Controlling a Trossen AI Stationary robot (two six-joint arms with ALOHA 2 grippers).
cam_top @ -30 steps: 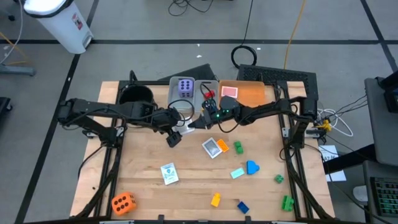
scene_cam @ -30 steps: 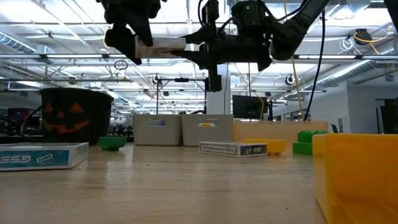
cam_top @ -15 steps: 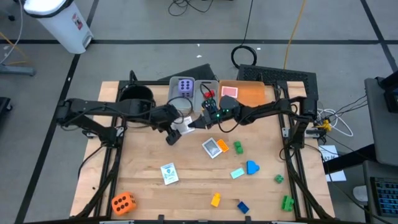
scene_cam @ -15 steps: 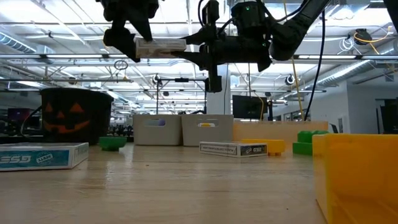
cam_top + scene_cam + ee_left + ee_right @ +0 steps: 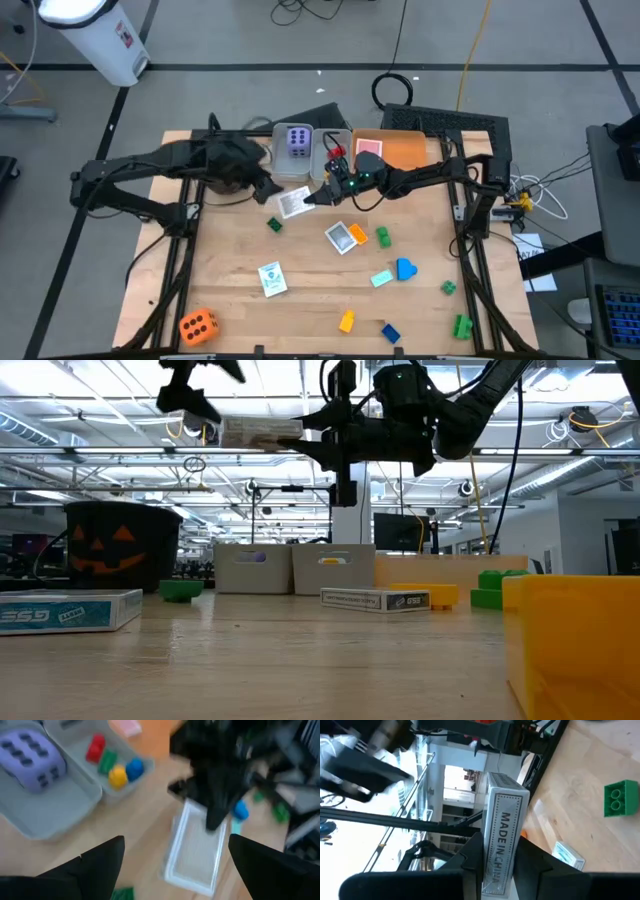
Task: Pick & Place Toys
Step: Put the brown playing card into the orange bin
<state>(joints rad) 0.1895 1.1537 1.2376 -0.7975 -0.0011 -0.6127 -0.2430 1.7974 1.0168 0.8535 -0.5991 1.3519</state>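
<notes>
The right gripper [image 5: 318,197] pinches one end of a white card box [image 5: 294,203], held in the air just in front of the grey bins [image 5: 310,172] near the tabletop's back edge. The box's long axis points toward the left gripper [image 5: 262,188], which hangs beside its free end, fingers [image 5: 95,865] spread and holding nothing. So the right arm alone carries the box.

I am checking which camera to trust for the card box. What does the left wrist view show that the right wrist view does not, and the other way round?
Only the left wrist view shows the grey bin with the purple die, and the second bin holding red, green, yellow and blue bricks. Only the right wrist view shows the box's printed edge reading MADE IN CHINA. Both show the card box held by the right gripper; the left gripper is open and apart from it.
</notes>
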